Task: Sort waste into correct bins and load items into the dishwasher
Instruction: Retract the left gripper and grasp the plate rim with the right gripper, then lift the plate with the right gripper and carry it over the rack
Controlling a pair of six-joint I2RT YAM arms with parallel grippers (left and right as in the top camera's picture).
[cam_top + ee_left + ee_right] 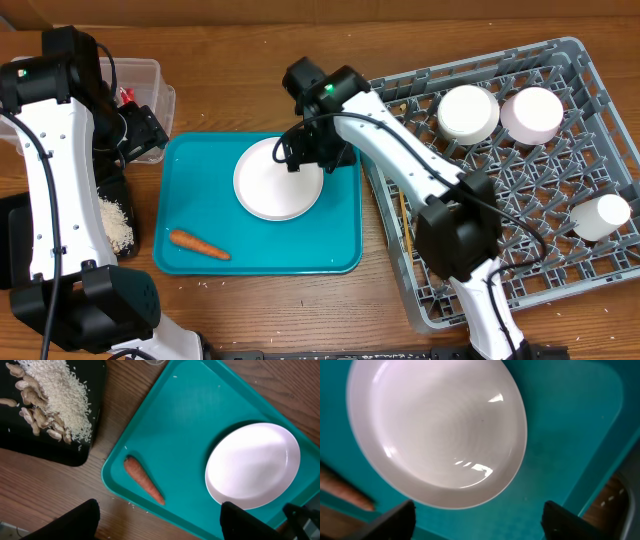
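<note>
- Right tool (479, 522) was noted wide open, empty, plate (435, 430) just below.
- Left tool (160, 522) was noted open, empty.
- Low rim could be missed, plate shoved aside.

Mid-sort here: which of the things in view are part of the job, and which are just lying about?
Job:
- plate
- carrot
- wrapper in the tub
- rice and peanuts on the black tray
- bowls and cup in the rack

Lying about:
- teal tray under the plate and carrot
- table
</note>
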